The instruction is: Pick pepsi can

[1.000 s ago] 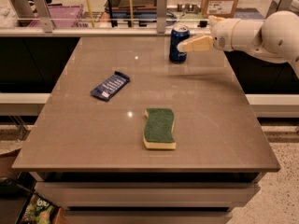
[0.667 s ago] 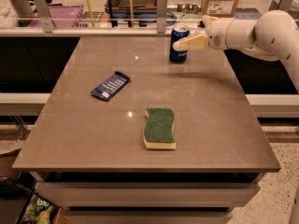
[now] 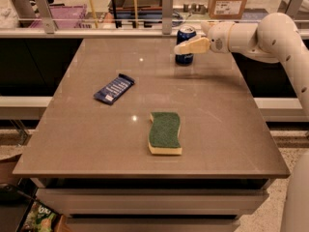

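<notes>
We have the gripper [image 3: 184, 46] right at the pepsi can [image 3: 185, 33], can standing on the table [image 3: 217, 115], grasp not yet done, lift not yet done.

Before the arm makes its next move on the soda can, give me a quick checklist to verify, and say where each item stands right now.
1. Can upright on the table: ok, it stands near the far edge.
2. Gripper at the can: ok, it reaches in from the right at about mid-height.
3. Firm hold on the can: not ok, the gripper is still open.
4. Can lifted off the table: not ok, it rests on the surface.
5. Wrapper and sponge out of the way: ok, both lie nearer the front, well apart from the can.
</notes>
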Motion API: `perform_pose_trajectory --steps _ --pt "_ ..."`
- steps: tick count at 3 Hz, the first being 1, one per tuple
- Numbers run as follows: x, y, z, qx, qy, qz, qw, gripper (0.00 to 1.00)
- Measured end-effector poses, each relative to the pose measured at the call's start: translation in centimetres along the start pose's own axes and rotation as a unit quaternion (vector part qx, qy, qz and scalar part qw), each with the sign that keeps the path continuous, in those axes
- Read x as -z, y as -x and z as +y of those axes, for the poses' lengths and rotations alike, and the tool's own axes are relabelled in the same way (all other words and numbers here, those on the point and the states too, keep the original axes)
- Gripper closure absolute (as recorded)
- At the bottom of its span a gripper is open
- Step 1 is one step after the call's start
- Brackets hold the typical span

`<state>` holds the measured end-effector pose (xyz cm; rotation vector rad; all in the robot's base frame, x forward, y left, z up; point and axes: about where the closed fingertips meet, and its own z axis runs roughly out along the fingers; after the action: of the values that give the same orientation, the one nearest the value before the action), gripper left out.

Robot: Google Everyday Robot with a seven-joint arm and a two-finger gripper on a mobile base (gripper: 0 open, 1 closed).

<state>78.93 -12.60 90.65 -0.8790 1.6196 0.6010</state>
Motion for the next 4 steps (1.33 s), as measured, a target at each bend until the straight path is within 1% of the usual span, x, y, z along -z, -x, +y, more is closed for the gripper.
perform_pose_trajectory --steps 2,3,4 --pt "-1.4 -0.9 1.0 -0.017 0.026 0.000 0.9995 0.00" --pt "-1.9 -1.2 1.2 -0.020 0.029 -0.005 0.9994 0.18" --pt "-2.2 -1.2 1.4 -0.021 0.032 -0.005 0.9993 0.41"
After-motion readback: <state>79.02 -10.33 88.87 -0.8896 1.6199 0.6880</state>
